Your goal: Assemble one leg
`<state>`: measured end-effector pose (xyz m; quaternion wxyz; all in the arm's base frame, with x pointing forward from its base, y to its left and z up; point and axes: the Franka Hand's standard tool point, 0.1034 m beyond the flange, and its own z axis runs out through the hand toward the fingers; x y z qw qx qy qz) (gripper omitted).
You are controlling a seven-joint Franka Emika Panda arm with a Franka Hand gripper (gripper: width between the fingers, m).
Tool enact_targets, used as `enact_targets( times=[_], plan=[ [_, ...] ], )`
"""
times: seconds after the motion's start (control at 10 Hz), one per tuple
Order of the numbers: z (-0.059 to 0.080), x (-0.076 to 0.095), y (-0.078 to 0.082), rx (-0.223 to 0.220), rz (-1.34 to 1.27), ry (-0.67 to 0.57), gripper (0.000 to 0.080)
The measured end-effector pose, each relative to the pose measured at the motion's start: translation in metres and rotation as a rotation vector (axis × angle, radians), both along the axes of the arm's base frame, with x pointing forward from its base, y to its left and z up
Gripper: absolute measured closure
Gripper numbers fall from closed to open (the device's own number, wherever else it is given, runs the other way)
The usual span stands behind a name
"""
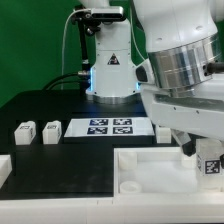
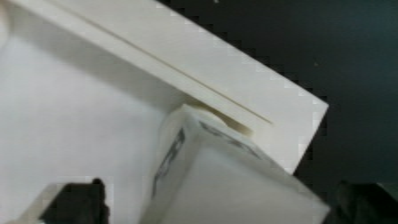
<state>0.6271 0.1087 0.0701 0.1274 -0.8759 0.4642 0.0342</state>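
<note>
My gripper (image 1: 204,152) is at the exterior view's right, over the near right corner of the large white panel (image 1: 150,172). It is open around a leg (image 1: 210,165), a stubby white block with a marker tag on its face. In the wrist view the leg (image 2: 228,172) is between my two dark fingers (image 2: 75,204), right against the panel's raised rim (image 2: 214,80). I cannot tell whether the leg touches the panel. Two more legs (image 1: 24,132) (image 1: 50,130) stand at the exterior view's left, and another (image 1: 162,130) stands behind the panel.
The marker board (image 1: 110,127) lies flat in the middle, in front of the arm's base (image 1: 110,75). A white part (image 1: 4,166) shows at the left edge of the exterior view. The table top is black.
</note>
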Motion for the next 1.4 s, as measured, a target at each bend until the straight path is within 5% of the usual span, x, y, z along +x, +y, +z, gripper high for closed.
enact_targets(
  times=[0.2,0.4,0.6,0.7,1.0,1.4],
  plan=[
    [-0.0007,-0.0002,-0.0005,-0.031,0.215,-0.056,0.0151],
    [-0.0004,-0.0025,0.0046,-0.128,0.551,-0.146,0.0150],
    [0.0009,-0.0027,0.0077,-0.172,0.779,-0.189,0.0150],
    [0.0009,-0.0028,0.0080,-0.163,0.729,-0.181,0.0150],
    [0.0003,-0.0034,0.0075,-0.153,0.599,-0.153,0.0503],
    [0.0005,-0.0028,0.0059,-0.073,-0.013,-0.028,0.0503]
  ],
)
